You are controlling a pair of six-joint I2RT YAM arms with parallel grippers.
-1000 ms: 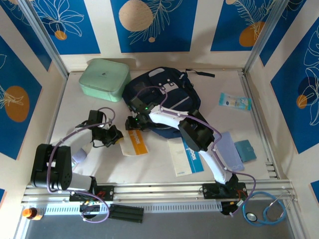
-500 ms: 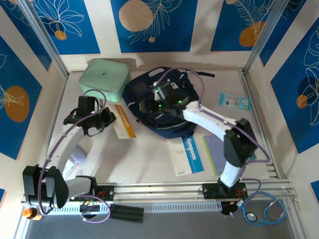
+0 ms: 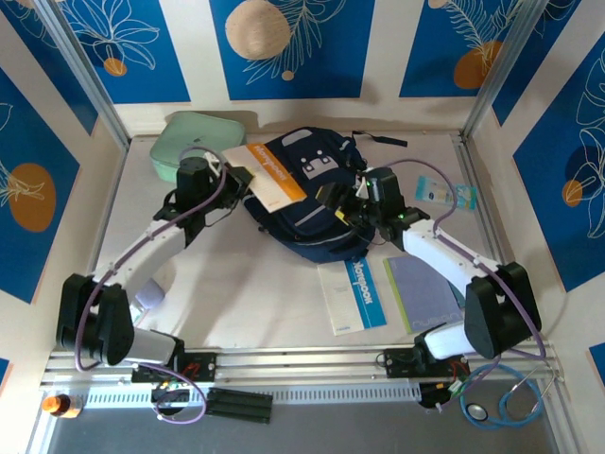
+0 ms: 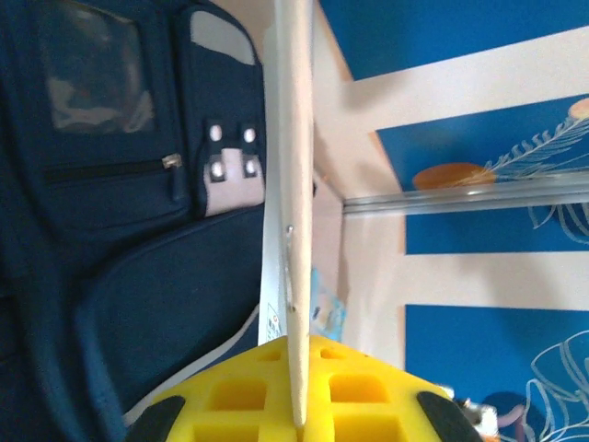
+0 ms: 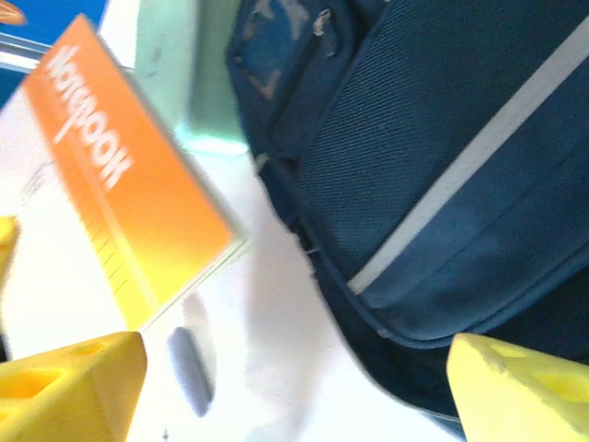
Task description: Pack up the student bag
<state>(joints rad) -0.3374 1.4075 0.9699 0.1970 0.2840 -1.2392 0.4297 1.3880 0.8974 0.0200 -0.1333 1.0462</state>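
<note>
The left claw [image 3: 238,182] is clenched on one edge of an orange-and-white notebook [image 3: 272,180], whose free end reaches over the student bag [image 3: 317,222]. The navy bag lies on the surface [image 3: 255,284] just to that claw's right, between the two claws. Seen from the left wrist, the notebook [image 4: 287,138] runs edge-on out of the left claw [image 4: 296,405], pinched between its yellow pads [image 4: 239,396], with the bag's [image 4: 120,230] front pocket alongside. The right claw [image 3: 338,203] is released at the bag's right flank. From the right wrist, its yellow fingers [image 5: 74,387] are spread wide about the claw's [image 5: 294,396] bare gap, the bag's [image 5: 442,184] grey stripe straight ahead and the notebook [image 5: 120,203] off to one side. A mint-green case [image 3: 184,142] sits just beyond the left claw. A blue-and-white booklet [image 3: 352,295] lies on the near side of the right claw.
</note>
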